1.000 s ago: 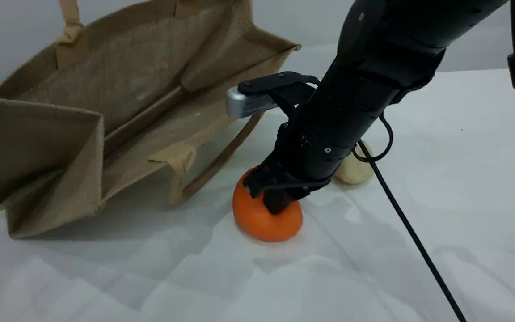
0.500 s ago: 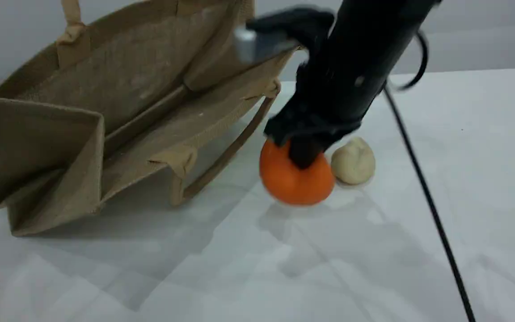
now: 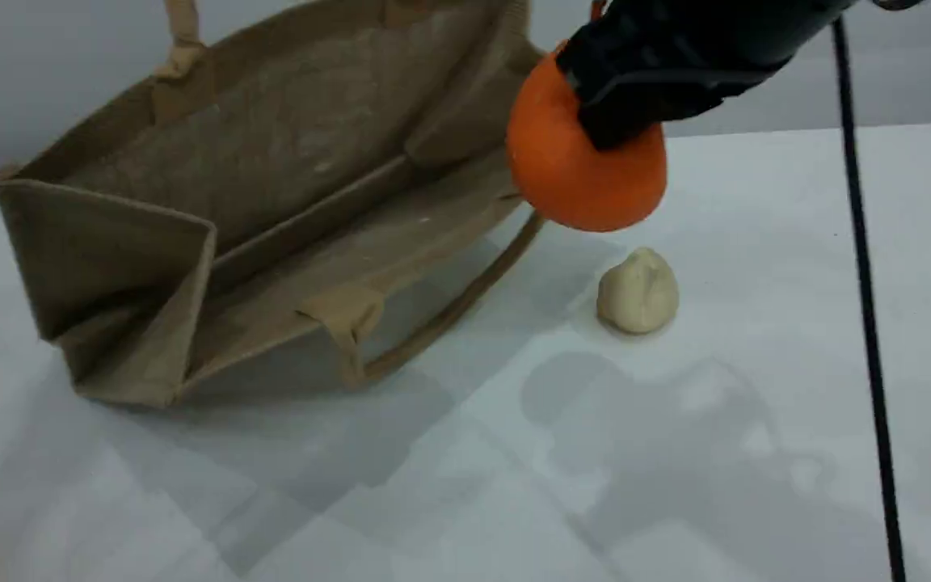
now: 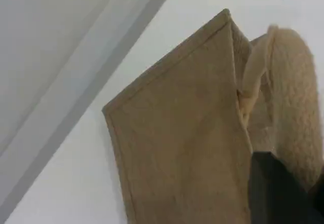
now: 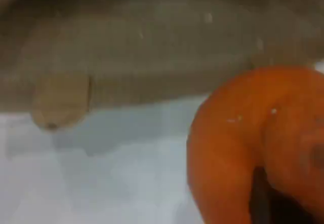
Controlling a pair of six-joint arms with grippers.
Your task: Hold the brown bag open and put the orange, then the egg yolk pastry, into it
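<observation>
One orange hangs clamped beneath the right pincer beside the brown bag.

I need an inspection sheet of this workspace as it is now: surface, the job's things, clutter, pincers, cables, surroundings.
Surface: white table, only shadows on the bare part.
Brown bag: tilted, mouth open toward the scene camera, empty as far as visible.
Orange: lifted off the table, at the bag's right rim, not yet inside.
Egg yolk pastry: on the table, right of the bag, untouched.
Clutter: nothing seen.
Left pincer: shut on the bag's upper handle.
Right pincer: shut on the orange.
Cables: one black cable hanging at the right.
Surroundings: plain grey wall; nothing else seen.
</observation>
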